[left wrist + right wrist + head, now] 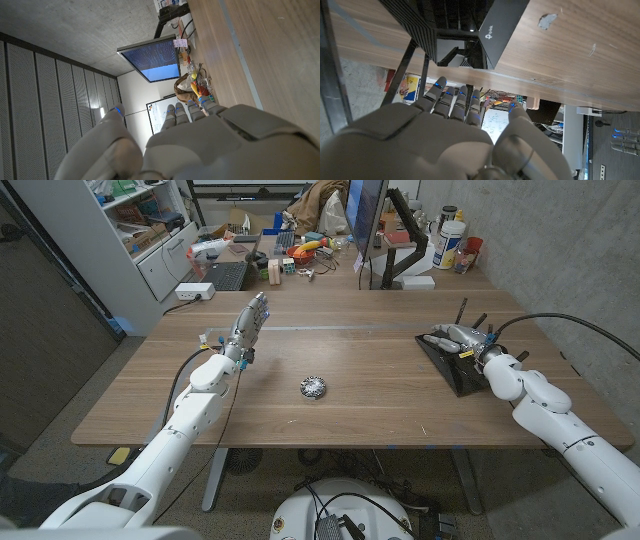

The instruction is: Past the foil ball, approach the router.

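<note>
Head view, and the router (455, 361) lies flat near the table's (380, 420) right edge, a black slab with antennas poking up at its far end, long axis running from the near side away toward the back. The right robot hand (462, 339) sits right over its far end, fingers extended and close together, holding nothing; whether they touch the casing I can't tell. The right wrist view looks along those fingers (451, 100) at the router's dark body (502, 27) just ahead. The foil ball (313, 387) rests mid-table, well apart from the router. The left robot hand (247, 326) hangs raised over the table's left half, fingers straight and together, empty, with ball and router both off toward its right. The right arm is clearly nearer; I'd judge the approach almost finished.
</note>
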Robot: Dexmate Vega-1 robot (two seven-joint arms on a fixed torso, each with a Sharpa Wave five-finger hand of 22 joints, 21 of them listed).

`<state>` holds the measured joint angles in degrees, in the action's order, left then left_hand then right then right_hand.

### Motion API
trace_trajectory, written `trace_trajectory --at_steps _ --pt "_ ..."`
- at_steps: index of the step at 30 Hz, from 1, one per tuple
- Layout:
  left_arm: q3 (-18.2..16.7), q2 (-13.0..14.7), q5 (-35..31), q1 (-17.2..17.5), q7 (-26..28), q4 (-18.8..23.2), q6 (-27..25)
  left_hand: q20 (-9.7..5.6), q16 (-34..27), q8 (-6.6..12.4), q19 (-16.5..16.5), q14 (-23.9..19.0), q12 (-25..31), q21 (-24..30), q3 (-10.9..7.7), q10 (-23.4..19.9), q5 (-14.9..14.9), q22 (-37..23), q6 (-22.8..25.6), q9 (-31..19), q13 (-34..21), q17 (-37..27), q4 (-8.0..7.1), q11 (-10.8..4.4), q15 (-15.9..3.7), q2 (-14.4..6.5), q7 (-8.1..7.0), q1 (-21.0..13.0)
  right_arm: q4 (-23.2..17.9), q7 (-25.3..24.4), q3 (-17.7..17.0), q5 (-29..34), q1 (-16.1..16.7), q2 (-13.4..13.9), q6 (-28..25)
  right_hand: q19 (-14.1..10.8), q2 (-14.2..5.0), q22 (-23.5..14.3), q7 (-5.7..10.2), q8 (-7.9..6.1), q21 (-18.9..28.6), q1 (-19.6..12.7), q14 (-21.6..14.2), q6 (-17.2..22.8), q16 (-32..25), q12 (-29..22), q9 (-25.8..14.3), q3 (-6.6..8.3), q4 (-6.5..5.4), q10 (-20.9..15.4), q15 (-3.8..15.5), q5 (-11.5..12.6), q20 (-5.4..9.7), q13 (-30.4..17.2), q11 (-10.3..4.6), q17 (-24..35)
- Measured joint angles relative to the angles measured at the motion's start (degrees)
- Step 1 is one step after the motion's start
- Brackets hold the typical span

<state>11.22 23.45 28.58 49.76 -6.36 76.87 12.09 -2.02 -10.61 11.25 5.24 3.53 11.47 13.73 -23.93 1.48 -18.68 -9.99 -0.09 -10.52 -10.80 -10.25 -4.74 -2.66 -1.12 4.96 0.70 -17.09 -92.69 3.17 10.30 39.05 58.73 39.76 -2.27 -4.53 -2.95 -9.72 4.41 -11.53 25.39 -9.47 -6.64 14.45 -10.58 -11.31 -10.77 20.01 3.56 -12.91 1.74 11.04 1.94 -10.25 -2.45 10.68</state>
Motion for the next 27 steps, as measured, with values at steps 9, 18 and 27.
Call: trace_trajectory --at_steps 9,18,27 --pt "-0.11 -0.02 0.04 -0.02 -0.14 -0.23 0.00 0.00 0.00 0.00 0.00 0.00 0.00 0.00 0.24 0.00 0.00 0.00 0.00 0.00 0.00 0.00 -0.24 0.00 0.00 0.00 0.00 0.00 0.61 0.52 0.80 0.06 -0.36 0.03 -0.39 0.00 0.00 -0.30 0.00 0.00 0.00 0.00 -0.01 0.00 0.00 -0.15 0.00 0.00 0.00 0.03 0.00 0.00 0.00 -0.30 -0.02 -0.03" --pt "-0.31 0.22 0.01 0.11 -0.04 0.08 0.00 0.00 0.00 0.00 0.00 0.00 0.00 0.00 0.24 0.00 0.00 0.00 0.00 0.00 0.00 0.00 -0.24 0.00 0.00 -0.24 0.00 0.24 1.47 0.54 1.52 0.02 -1.01 -0.18 -0.48 0.00 0.00 -0.30 0.30 0.00 -0.45 0.00 -0.01 0.30 0.00 -0.44 0.00 0.00 0.00 0.03 0.00 0.00 0.00 -0.30 -0.02 -0.02" --pt "-0.54 0.48 -0.03 0.39 0.13 0.52 -0.07 0.00 0.00 0.00 0.00 0.00 0.00 -0.45 0.24 0.00 0.00 0.00 0.00 0.00 0.00 0.00 -0.24 0.00 0.00 -0.24 0.01 0.24 2.19 0.18 2.28 0.01 -1.95 -0.32 -0.09 0.00 0.00 -0.29 0.30 0.00 -0.44 0.00 -0.01 0.30 0.00 -0.44 0.00 0.00 0.00 0.03 0.00 0.00 0.00 -0.30 -0.01 -0.02"
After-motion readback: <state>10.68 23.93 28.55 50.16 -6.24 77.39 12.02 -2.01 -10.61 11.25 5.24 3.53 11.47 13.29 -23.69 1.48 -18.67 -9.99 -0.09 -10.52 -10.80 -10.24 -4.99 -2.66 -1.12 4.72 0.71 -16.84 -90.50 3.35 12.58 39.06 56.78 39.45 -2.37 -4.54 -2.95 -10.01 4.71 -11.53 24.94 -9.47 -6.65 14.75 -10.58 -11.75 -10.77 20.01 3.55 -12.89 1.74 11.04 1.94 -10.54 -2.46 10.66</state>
